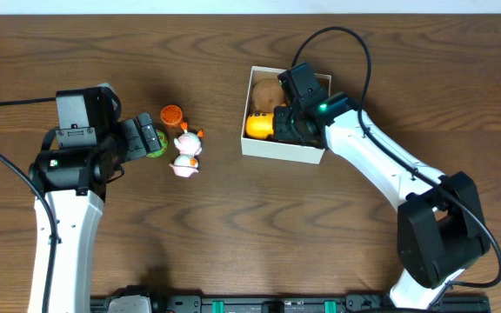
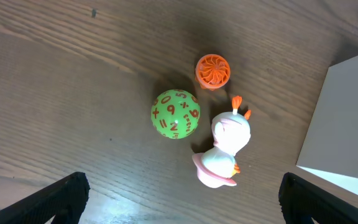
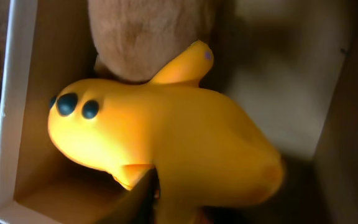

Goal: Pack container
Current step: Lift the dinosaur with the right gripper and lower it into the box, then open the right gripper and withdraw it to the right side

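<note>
The container (image 1: 281, 150), a low white box with a brown inside, stands right of centre. In it lie a brown plush toy (image 1: 268, 90) and a yellow toy (image 1: 259, 125). My right gripper (image 1: 287, 122) is down in the box, opening at the yellow toy (image 3: 166, 137), which lies against the plush (image 3: 148, 31) and the box's wall (image 3: 11, 106). My left gripper (image 1: 150, 139) is open and empty above a green number ball (image 2: 175, 114). An orange round toy (image 2: 213, 70) and a pink-and-white duck (image 2: 225, 149) lie beside the ball, left of the box (image 2: 344, 118).
The orange toy (image 1: 171, 114) and the duck (image 1: 187, 153) lie between the left gripper and the box. The green ball (image 1: 156, 149) is half hidden under the left gripper. Black cables run from both arms.
</note>
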